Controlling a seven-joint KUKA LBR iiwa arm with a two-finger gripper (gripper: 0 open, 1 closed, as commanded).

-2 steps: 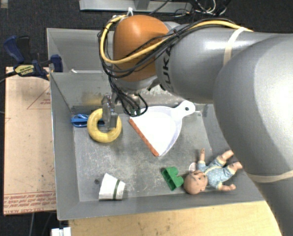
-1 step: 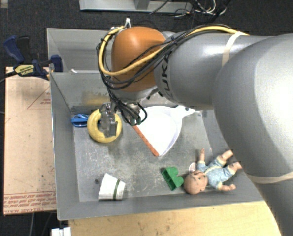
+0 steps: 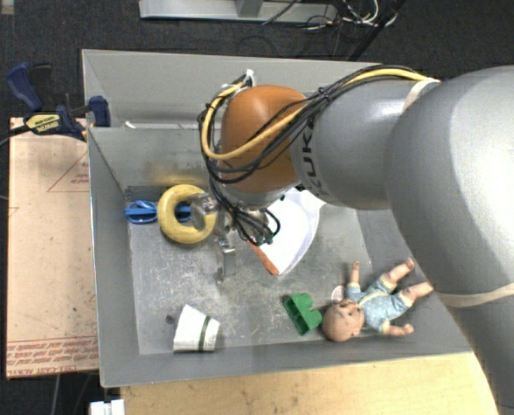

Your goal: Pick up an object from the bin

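My gripper hangs below the arm's orange cover, low over the bin floor in the left middle of the bin. It stands just right of a yellow foam ring, close to the ring's right rim. A small blue thing lies against the ring's left side. To the gripper's right lies a white curved thing with an orange edge, partly hidden under the arm. Nothing shows in the gripper.
A white paper cup lies on its side near the front wall. A green block and a baby doll lie at the front right. The arm covers the bin's back right.
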